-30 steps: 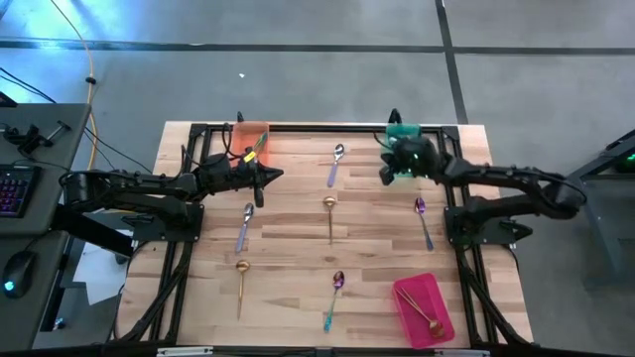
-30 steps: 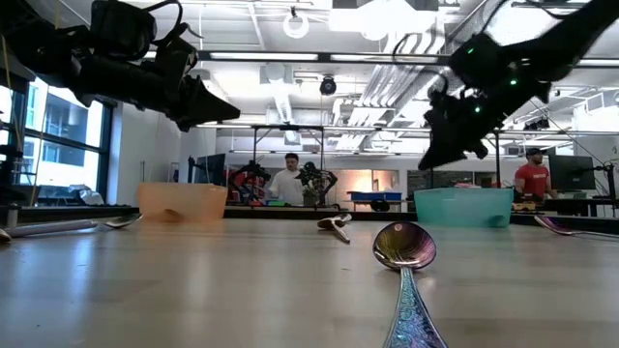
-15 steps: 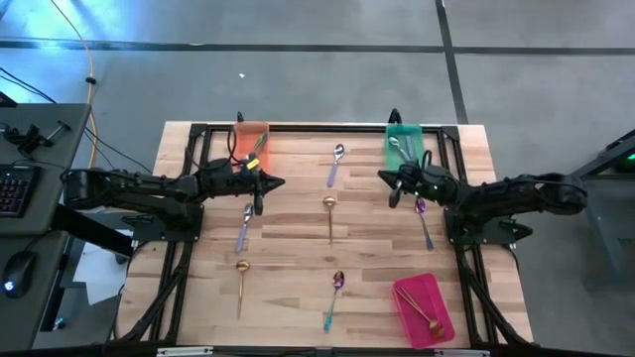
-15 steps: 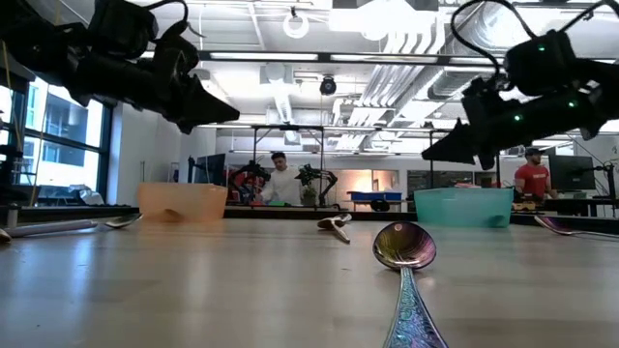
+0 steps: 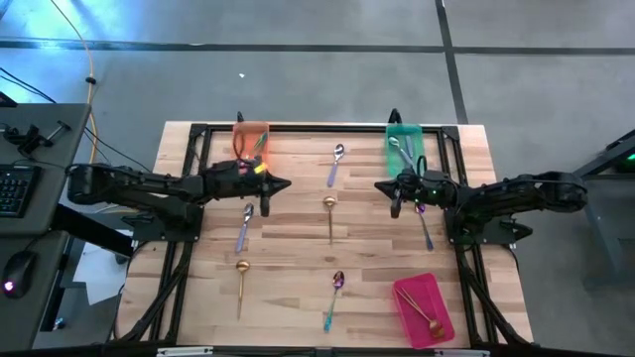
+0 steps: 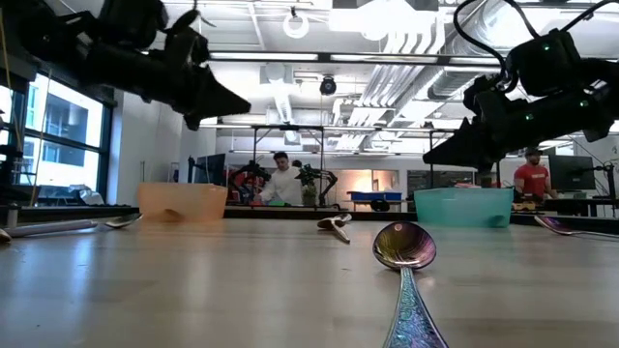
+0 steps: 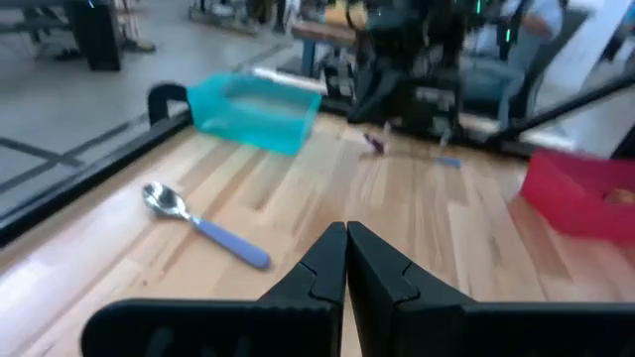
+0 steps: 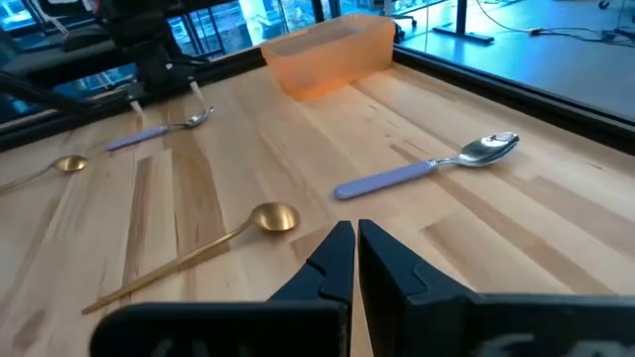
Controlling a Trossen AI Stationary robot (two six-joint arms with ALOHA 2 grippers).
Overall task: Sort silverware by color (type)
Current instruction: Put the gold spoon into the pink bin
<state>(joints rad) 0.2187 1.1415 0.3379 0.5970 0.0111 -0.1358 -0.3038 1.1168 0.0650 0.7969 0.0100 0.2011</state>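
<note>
Both arms have drifted inward from their trays since the earlier frame: left gripper (image 5: pixel 281 183) now hangs above the worktop (image 5: pixel 288 288) just beside the bowl of a lavender-handled spoon (image 5: pixel 244 225), right gripper (image 5: pixel 382 186) just inboard of an iridescent spoon (image 5: pixel 424 220). Jaws of both are closed and empty. Each spoon lies lengthwise along the worktop, handle toward the near edge, slightly back toward its own arm. Between the two grippers lie a gold spoon (image 5: pixel 329 216) and a second lavender-handled spoon (image 5: pixel 335 165), about equally near either arm.
</note>
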